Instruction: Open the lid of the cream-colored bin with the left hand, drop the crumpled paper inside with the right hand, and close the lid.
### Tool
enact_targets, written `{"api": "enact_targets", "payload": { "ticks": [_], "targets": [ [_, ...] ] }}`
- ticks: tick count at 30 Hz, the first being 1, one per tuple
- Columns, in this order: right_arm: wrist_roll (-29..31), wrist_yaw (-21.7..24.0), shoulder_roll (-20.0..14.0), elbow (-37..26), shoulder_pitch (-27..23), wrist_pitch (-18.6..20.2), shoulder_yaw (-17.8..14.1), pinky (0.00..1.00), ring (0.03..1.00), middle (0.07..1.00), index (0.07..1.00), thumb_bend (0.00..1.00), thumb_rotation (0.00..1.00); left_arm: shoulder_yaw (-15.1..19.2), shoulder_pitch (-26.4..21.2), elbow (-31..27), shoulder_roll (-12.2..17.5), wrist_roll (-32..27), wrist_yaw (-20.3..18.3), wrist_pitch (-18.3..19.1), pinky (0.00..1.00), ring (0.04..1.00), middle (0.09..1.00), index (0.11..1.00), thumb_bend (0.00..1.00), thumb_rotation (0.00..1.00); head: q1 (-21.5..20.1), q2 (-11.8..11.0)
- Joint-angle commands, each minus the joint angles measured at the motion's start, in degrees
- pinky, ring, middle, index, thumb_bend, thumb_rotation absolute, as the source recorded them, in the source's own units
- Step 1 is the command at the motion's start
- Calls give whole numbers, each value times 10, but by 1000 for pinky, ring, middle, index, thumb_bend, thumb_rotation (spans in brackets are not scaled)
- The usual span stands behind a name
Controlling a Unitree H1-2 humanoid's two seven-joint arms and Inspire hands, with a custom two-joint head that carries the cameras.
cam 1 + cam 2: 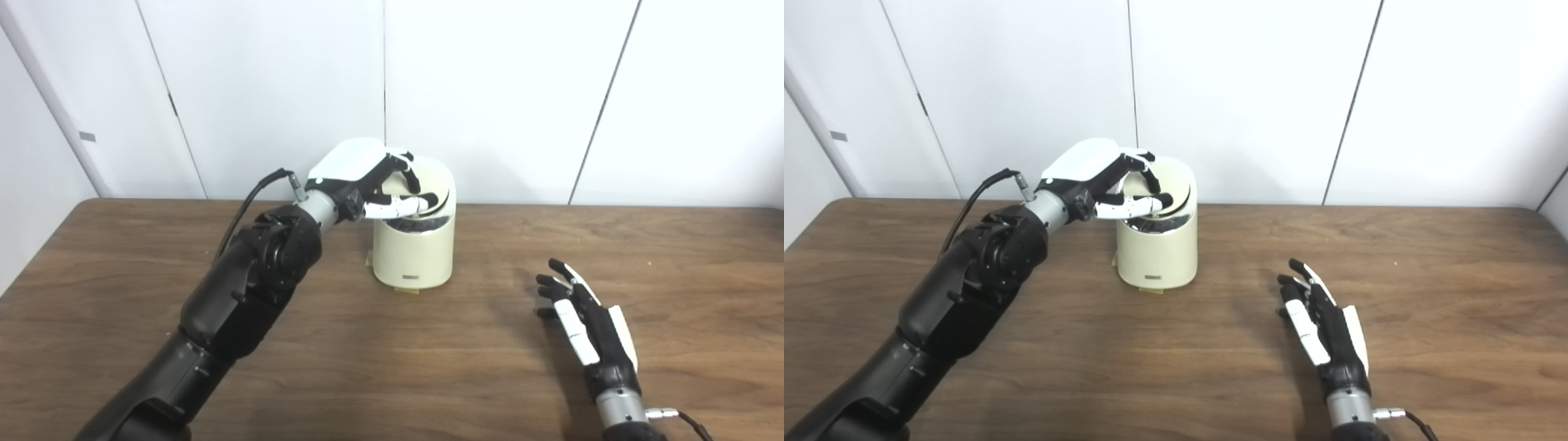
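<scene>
The cream-colored bin stands at the back middle of the wooden table. Its lid is almost shut, with only a thin dark gap showing at its front right edge. My left hand is at the bin's top left, fingers curled over the lid's edge and thumb reaching across the front of the lid. My right hand rests low over the table to the bin's right front, fingers spread, nothing in it. No crumpled paper shows in either view.
The brown table runs back to a white panelled wall just behind the bin. Small yellowish tape tabs stick out under the bin's base. A cable loops off my left wrist.
</scene>
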Motion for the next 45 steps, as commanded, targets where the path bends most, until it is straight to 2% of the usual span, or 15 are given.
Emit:
{"api": "enact_targets", "payload": {
  "ticks": [1,7,12,14,17,20,24,26,27,29,31,36,39,42,45],
  "targets": [
    [-7,-6,2,-23,-15,-5,0,658,795,802,884,523,880,-4,-4,-9,3,8,2,-15,793,938,913,678,592,821,0,1],
    [-1,0,6,-34,-11,1,2,674,803,800,889,529,858,-42,0,13,12,70,-3,-33,869,996,962,774,581,907,-3,3],
    [-5,-3,6,-39,-12,0,6,669,800,805,891,512,883,-66,3,35,12,112,-5,-46,912,1000,979,797,586,931,-4,5],
    [-7,-4,6,-41,-13,2,7,669,794,808,895,520,907,-70,7,41,12,121,-4,-51,927,1000,983,804,601,905,-5,5],
    [-5,-4,9,-43,-14,5,5,675,790,808,895,508,909,-82,10,41,16,146,-18,-56,966,1000,991,811,614,916,-4,5],
    [-4,-6,11,-41,-16,4,3,680,789,809,895,498,906,-80,18,32,19,149,-19,-61,988,1000,990,807,625,924,-4,5],
    [-5,-6,14,-38,-19,5,2,681,789,809,896,495,904,-52,30,0,18,123,-12,-57,941,1000,965,813,622,900,-5,3],
    [-7,-7,14,-36,-20,3,2,679,789,809,896,495,908,-22,41,-25,10,96,3,-51,923,987,950,817,607,874,-7,3],
    [-7,-8,14,-36,-20,3,2,680,789,809,896,497,909,-6,47,-35,6,79,17,-55,890,965,930,808,587,831,-8,3],
    [-6,-8,14,-37,-20,6,0,677,786,808,894,503,909,30,61,-71,-3,50,21,-36,823,920,897,792,536,792,-7,4],
    [-3,-6,14,-39,-21,10,-1,680,788,807,892,503,904,57,73,-114,-13,34,11,-9,800,891,873,784,505,767,-7,4],
    [-4,-3,7,-34,-24,8,-3,675,786,806,875,501,900,102,103,-199,-40,12,13,31,742,824,817,772,471,710,-4,0],
    [-3,-1,4,-31,-25,7,-3,668,777,799,858,492,887,127,129,-209,-46,0,33,29,778,860,853,831,461,701,-4,-2],
    [-5,-2,2,-32,-24,11,-3,659,780,800,846,496,866,150,161,-208,-45,-12,49,28,774,851,854,846,424,601,-3,-3],
    [-8,-3,0,-34,-24,13,-2,654,782,805,848,497,863,181,200,-212,-61,-39,55,54,747,843,866,873,437,616,-3,-3]
  ]
}}
